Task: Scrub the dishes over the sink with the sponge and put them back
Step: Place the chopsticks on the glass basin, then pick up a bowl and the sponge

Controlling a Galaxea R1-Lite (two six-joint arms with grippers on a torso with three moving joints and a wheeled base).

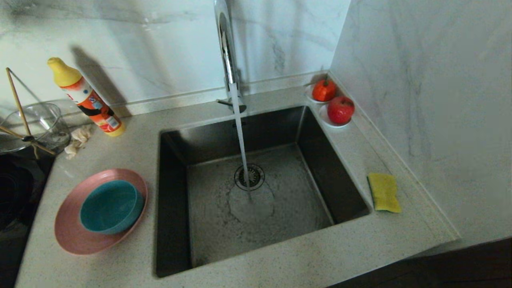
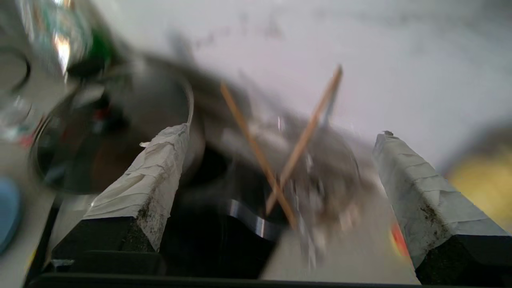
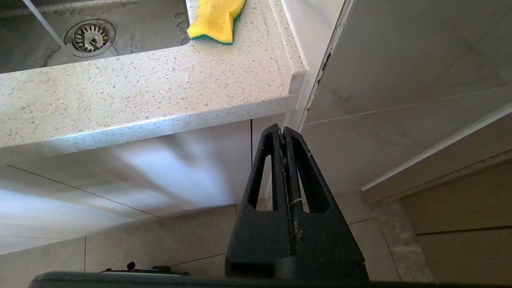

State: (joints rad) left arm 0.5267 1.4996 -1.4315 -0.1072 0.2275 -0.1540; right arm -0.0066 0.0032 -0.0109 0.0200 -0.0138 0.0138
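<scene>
my left gripper [image 2: 280,160] stands wide apart, its taped fingers [image 2: 156,176] holding nothing, aimed toward crossed wooden sticks [image 2: 280,168] over a glass bowl [image 1: 32,128]. my right gripper [image 3: 285,136] is pressed closed and empty, parked above and in front of the counter [image 3: 140,92] edge. the teal bowl [image 1: 111,206] sits in the pink plate [image 1: 68,228] on the counter left of the sink [image 1: 256,192], where water runs from the tap [image 1: 228,52]. the sponge [image 1: 384,192] lies on the counter right of the sink.

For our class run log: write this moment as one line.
left tool open, empty | right tool shut, above counter height | sponge right of sink | bowl on plate | tap running
</scene>
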